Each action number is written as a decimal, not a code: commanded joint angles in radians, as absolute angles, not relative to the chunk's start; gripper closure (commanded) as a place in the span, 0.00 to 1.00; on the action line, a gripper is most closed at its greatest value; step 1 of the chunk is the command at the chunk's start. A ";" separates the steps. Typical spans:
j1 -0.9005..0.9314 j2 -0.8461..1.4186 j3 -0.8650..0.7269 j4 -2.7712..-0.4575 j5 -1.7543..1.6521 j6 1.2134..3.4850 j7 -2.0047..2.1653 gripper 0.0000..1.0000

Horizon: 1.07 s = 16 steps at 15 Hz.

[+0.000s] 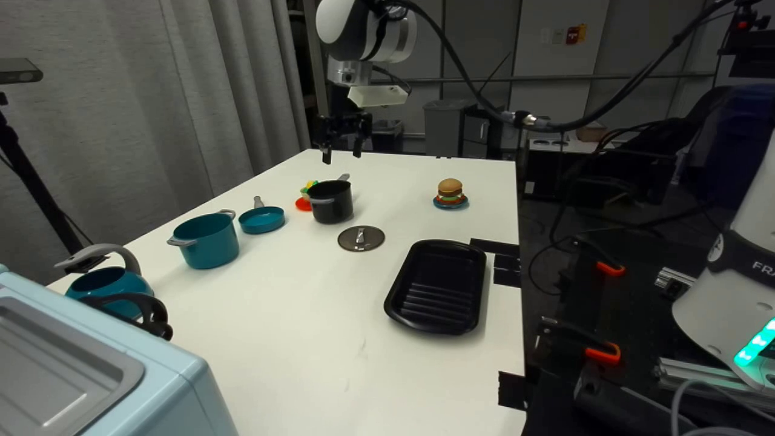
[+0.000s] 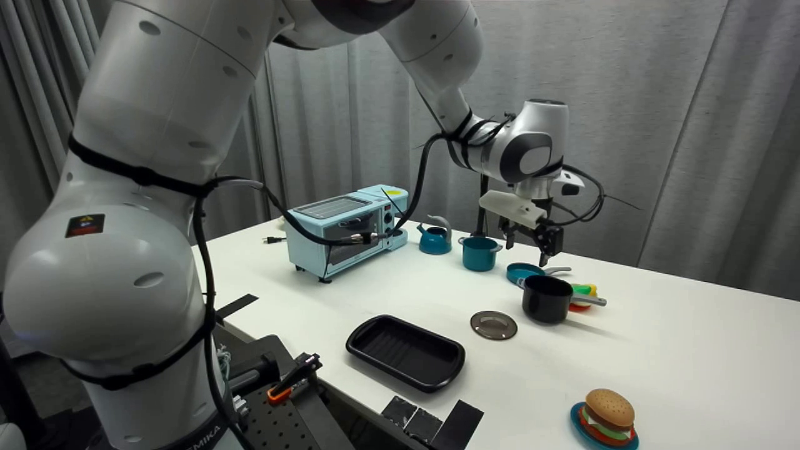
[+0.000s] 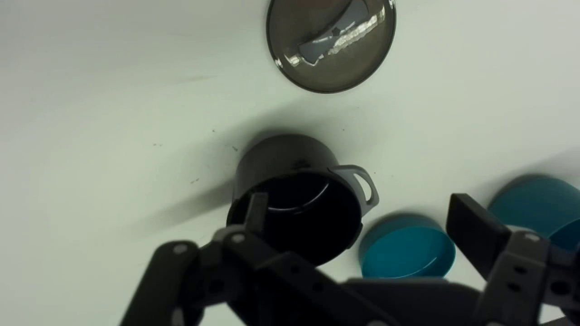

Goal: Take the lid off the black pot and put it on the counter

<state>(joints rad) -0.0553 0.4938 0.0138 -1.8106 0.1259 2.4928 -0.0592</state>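
The lid [image 1: 347, 242], a round dark-grey disc with a grey centre handle, lies flat on the white counter [image 1: 303, 339] beside the black pot [image 1: 332, 211]. Both also show in an exterior view, the lid [image 2: 494, 325] and the pot [image 2: 542, 310]. The pot stands upright, uncovered, and looks dark inside. My gripper [image 1: 342, 155] is open and empty, in the air above the far part of the counter. In the wrist view its fingers [image 3: 358, 203] are wide apart, the left one in front of the pot [image 3: 281, 154]; the lid [image 3: 331, 72] is at the top.
A shallow teal pan [image 1: 261, 220] and a teal pot [image 1: 212, 243] stand near the black pot. A black grill pan [image 2: 406, 353] and a toy burger [image 2: 607, 415] sit on the counter. A teal kettle [image 2: 435, 240] and light-blue toaster oven [image 2: 337, 231] stand farther along.
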 commanded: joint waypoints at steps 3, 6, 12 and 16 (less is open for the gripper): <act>-0.060 0.423 0.016 -1.841 0.120 2.471 -0.068 0.00; -0.057 0.451 0.016 -1.815 0.124 2.491 -0.058 0.00; -0.057 0.434 0.015 -1.832 0.124 2.490 -0.058 0.00; -0.057 0.433 0.015 -1.834 0.124 2.491 -0.058 0.00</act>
